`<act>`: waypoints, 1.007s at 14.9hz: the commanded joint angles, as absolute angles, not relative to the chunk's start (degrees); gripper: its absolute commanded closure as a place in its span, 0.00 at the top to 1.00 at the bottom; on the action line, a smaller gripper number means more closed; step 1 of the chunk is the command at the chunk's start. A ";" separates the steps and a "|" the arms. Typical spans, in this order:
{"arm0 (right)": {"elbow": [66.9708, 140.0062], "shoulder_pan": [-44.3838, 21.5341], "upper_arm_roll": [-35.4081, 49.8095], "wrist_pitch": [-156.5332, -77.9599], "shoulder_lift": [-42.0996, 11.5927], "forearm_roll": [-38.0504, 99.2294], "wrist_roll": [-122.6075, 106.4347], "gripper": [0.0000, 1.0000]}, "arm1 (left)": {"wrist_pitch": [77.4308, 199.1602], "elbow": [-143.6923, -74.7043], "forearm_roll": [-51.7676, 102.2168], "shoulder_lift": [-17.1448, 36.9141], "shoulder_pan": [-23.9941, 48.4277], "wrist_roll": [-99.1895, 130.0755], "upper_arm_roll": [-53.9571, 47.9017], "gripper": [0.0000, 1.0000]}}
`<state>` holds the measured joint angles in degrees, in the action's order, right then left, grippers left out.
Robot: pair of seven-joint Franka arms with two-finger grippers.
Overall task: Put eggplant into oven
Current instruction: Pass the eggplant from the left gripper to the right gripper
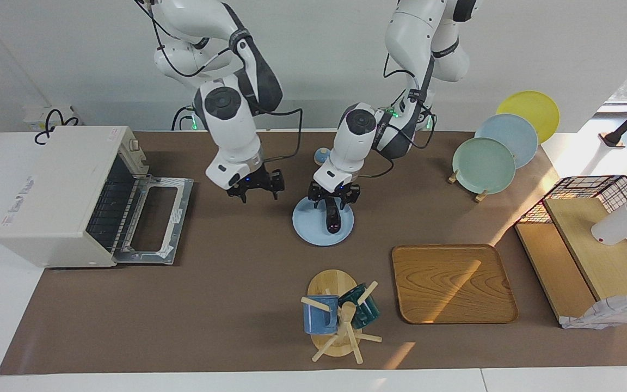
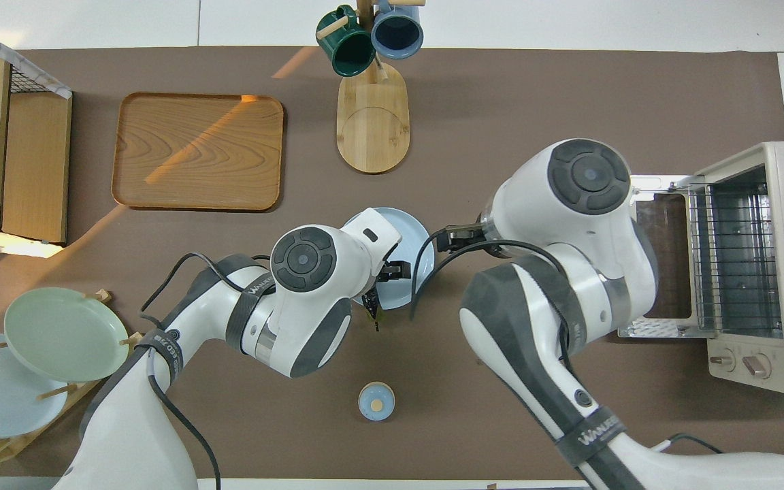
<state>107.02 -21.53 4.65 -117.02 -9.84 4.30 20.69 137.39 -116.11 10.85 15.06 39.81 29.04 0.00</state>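
Oven (image 1: 55, 196) door (image 1: 157, 218) down flat, mouth unblocked; wire rack (image 2: 736, 262) exposed. Bare mat between door and blue plate (image 1: 307, 223): free lane. Right gripper (image 1: 255, 188) hangs over mat in that lane, near plate. Left gripper (image 1: 334, 197) over plate's robot-side edge, above eggplant (image 1: 332, 219). Mug rack (image 1: 338, 318) stands farther from robots, clear of lane.

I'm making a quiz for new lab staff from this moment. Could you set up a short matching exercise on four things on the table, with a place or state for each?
Things:
1. eggplant
2. oven
3. green mug
4. wooden tray

Place or state:
A. door folded down, rack showing
B. hanging on the mug stand
C. lying on the blue plate
D. flat on the table mat, nothing on it

Pairs: 1-C, 2-A, 3-B, 4-D
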 commanded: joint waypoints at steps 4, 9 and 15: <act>105.20 -21.18 4.48 -118.03 -12.04 2.81 22.06 1.00 | 124.22 -110.59 11.52 9.58 31.14 21.99 1.32 1.00; 95.94 -30.21 4.22 -117.87 -19.65 0.20 34.13 1.00 | 111.73 -99.77 7.40 9.58 18.22 10.75 1.32 1.00; 80.60 -36.99 5.27 -117.94 -32.60 -6.68 46.66 1.00 | 104.95 -96.50 2.39 6.60 11.07 2.64 1.32 1.00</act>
<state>84.74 -36.87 4.54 -117.59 -29.80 -5.85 45.20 108.05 -96.80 5.32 8.73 11.51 3.35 1.93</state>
